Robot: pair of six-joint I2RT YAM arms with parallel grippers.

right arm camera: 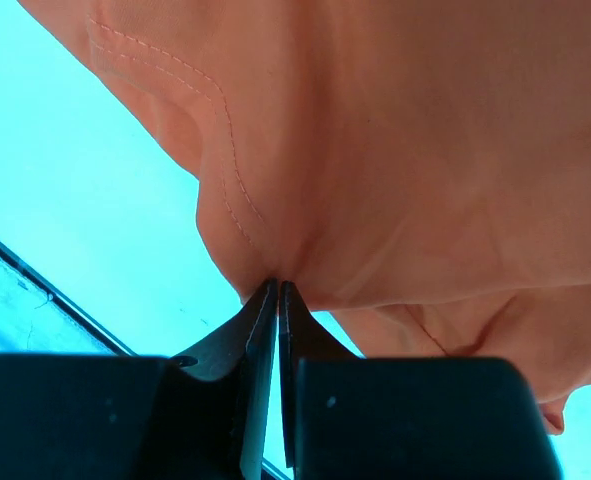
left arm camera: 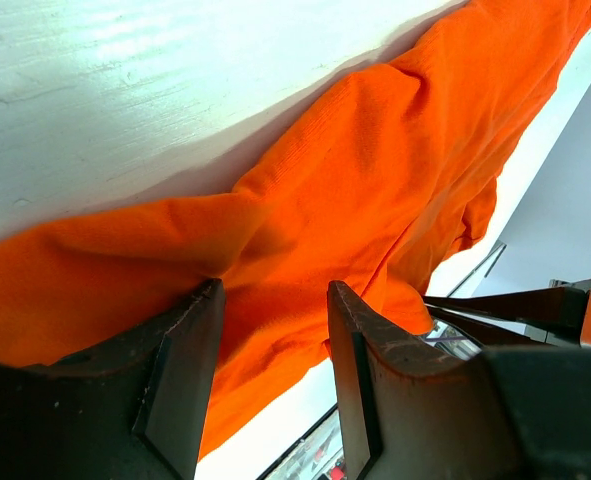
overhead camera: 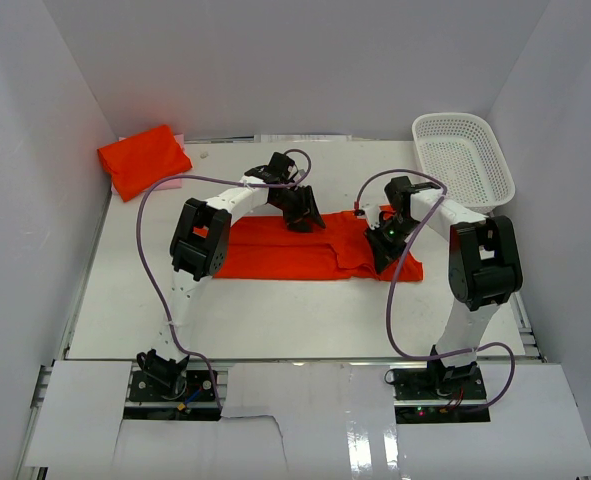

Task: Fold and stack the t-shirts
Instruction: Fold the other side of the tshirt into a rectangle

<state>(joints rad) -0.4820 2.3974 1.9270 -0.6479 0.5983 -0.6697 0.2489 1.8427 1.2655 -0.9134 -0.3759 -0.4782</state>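
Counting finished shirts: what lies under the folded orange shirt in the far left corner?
Under the folded orange shirt a thin pink edge peeks out at its near right side. The shirt covers the rest, so what the pink thing is cannot be told.

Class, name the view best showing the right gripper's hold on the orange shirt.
Right wrist: the right gripper is shut on a fold of the orange shirt. Top view shows it over the shirt, grip hidden; left wrist, nothing clear.
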